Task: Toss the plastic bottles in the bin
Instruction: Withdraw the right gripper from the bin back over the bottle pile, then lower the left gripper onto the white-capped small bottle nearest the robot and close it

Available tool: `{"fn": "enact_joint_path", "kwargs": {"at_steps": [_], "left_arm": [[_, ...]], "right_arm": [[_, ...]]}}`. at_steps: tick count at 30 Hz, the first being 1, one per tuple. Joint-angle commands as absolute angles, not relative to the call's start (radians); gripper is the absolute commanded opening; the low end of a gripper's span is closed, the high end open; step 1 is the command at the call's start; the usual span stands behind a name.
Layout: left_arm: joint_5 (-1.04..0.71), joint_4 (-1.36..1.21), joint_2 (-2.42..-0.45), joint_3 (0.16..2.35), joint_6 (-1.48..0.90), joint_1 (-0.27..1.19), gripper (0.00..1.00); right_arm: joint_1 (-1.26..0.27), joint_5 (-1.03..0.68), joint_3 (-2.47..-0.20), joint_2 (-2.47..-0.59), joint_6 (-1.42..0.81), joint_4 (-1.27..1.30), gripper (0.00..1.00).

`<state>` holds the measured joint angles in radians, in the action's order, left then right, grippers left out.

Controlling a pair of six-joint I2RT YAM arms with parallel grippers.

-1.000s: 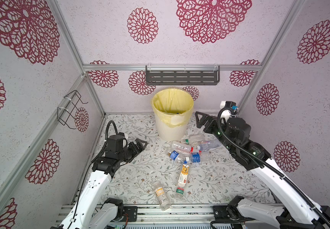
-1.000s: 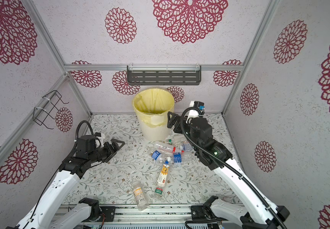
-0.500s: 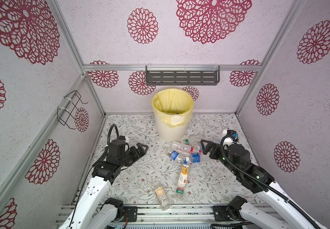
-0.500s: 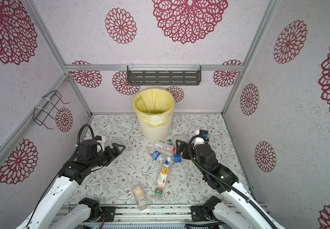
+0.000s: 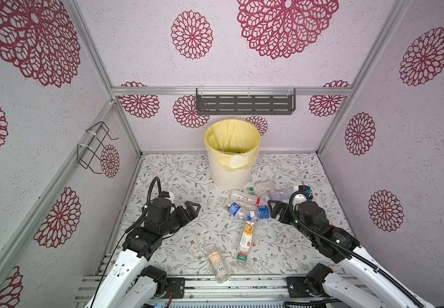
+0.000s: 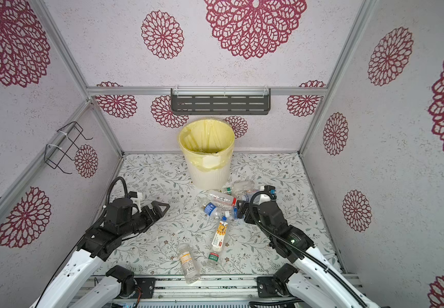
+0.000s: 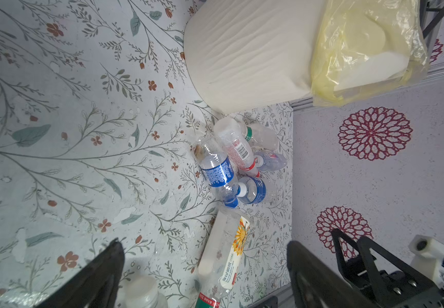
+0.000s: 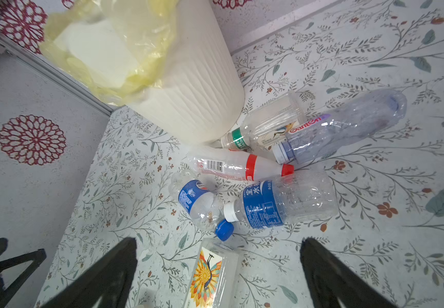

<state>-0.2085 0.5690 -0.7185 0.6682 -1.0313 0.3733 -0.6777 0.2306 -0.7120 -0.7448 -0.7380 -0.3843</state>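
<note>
Scanning both top views, several plastic bottles (image 5: 244, 198) lie on the desk (image 5: 178, 170) beside the bin (image 5: 231, 173); most work seemingly remains. Left wrist view: left pincer (image 7: 204, 261) released, empty. Right wrist view: right pincer (image 8: 219, 248) released, empty, near the white-capped blue-labelled bottle (image 8: 274, 205).
</note>
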Motion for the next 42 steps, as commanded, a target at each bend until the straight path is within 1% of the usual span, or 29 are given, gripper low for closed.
{"fn": "enact_joint_path", "kwargs": {"at_steps": [1,7,10,14,18,21,26,30,36,42], "left_arm": [[-0.158,0.604,-0.677,0.625,-1.092,0.401,0.97],[-0.032,0.634,-0.541,0.513,-1.255,0.508,0.97],[0.025,0.645,-0.484,0.466,-1.330,0.566,0.97],[0.113,0.699,-0.466,0.449,-1.399,0.640,0.97],[0.163,0.696,-0.504,0.441,-1.455,0.714,0.97],[0.194,0.691,-0.577,0.447,-1.495,0.782,0.97],[0.311,0.713,-0.667,0.487,-1.575,0.926,0.97],[0.313,0.709,-0.717,0.509,-1.606,0.956,0.97],[0.307,0.745,-0.788,0.556,-1.577,0.962,0.97],[0.350,0.746,-0.780,0.530,-1.627,1.004,0.97]], "right_arm": [[-0.678,0.225,-0.701,-0.764,-0.771,-0.323,0.99],[-0.680,0.212,-0.653,-0.775,-0.836,-0.343,0.99],[-0.679,0.248,-0.620,-0.750,-0.850,-0.343,0.99],[-0.678,0.323,-0.626,-0.732,-0.843,-0.402,0.99],[-0.678,0.382,-0.626,-0.734,-0.806,-0.413,0.99],[-0.676,0.411,-0.651,-0.764,-0.774,-0.436,0.99],[-0.675,0.395,-0.663,-0.807,-0.762,-0.448,0.99],[-0.675,0.392,-0.640,-0.795,-0.787,-0.450,0.99],[-0.674,0.396,-0.547,-0.693,-0.853,-0.437,0.99],[-0.673,0.419,-0.514,-0.656,-0.859,-0.415,0.99]]}}
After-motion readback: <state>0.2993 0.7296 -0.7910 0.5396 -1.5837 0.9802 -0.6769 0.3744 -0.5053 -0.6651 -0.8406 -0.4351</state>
